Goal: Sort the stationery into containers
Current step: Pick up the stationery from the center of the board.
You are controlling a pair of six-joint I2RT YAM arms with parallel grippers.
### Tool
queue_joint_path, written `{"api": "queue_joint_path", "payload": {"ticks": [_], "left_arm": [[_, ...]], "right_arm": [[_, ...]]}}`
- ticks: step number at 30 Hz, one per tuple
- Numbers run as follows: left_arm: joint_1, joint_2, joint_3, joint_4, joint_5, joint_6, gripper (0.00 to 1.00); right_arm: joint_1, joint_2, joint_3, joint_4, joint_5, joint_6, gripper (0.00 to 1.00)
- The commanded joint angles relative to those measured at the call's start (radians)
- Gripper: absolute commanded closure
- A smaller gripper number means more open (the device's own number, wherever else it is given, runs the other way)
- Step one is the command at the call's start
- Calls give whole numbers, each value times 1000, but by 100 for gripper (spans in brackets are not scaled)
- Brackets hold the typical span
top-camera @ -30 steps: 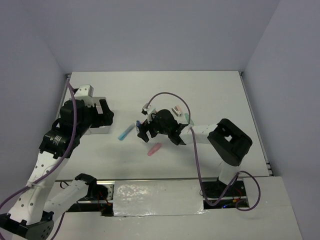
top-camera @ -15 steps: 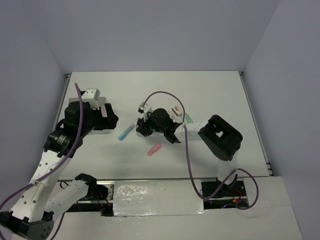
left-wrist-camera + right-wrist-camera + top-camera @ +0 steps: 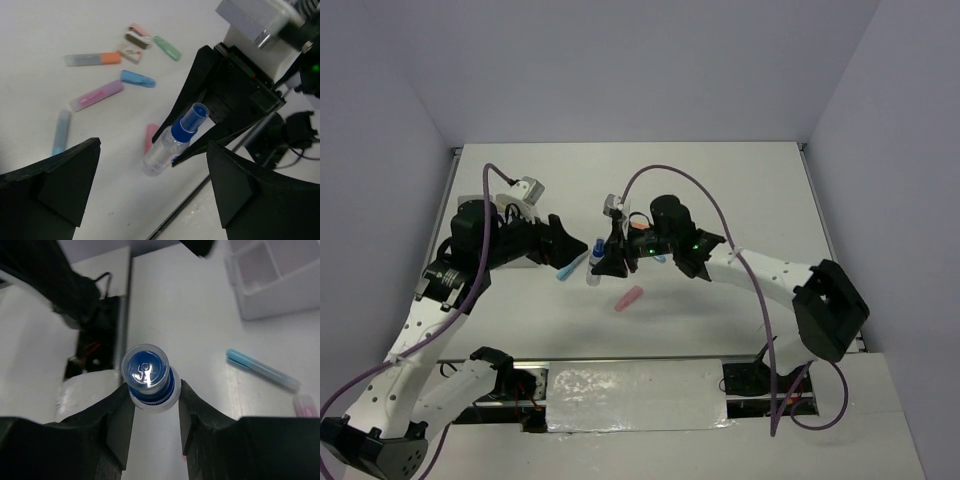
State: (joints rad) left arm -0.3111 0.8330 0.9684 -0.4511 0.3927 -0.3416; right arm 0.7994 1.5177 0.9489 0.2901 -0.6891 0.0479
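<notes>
My right gripper is shut on a small clear bottle with a blue cap and holds it above the table. The right wrist view looks down on the bottle cap, clamped between both jaws of the right gripper. My left gripper is open, just left of the bottle. The left wrist view has the bottle tilted between the wide-apart jaws of the left gripper, which touch nothing. The white compartment organizer lies at the upper right of the right wrist view.
On the table lie an orange-tipped marker, a pink marker, a blue marker, a green marker, two small erasers and a light blue pen. A pink piece lies below the bottle.
The right gripper closed on the bottle and lifted it, the arm drawing back to the right. The left arm swung right towards the bottle, still open.
</notes>
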Motion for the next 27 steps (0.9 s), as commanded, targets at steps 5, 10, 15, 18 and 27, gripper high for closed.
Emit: {"api": "queue_joint_path", "payload": {"ticks": [5, 10, 15, 18, 27], "left_arm": [[-2, -54, -40, 216, 392, 4, 4], [-3, -93, -83, 322, 471, -76, 11], [-6, -91, -88, 296, 476, -82, 16], [-19, -75, -99, 287, 474, -82, 21], [-118, -29, -103, 215, 387, -45, 39]], "right_arm": [[35, -111, 172, -469, -369, -124, 100], [60, -111, 231, -577, -278, -91, 100], [107, -131, 258, -597, -210, -62, 100], [119, -125, 287, -618, -184, -51, 100], [132, -96, 366, -660, -122, -14, 100]]}}
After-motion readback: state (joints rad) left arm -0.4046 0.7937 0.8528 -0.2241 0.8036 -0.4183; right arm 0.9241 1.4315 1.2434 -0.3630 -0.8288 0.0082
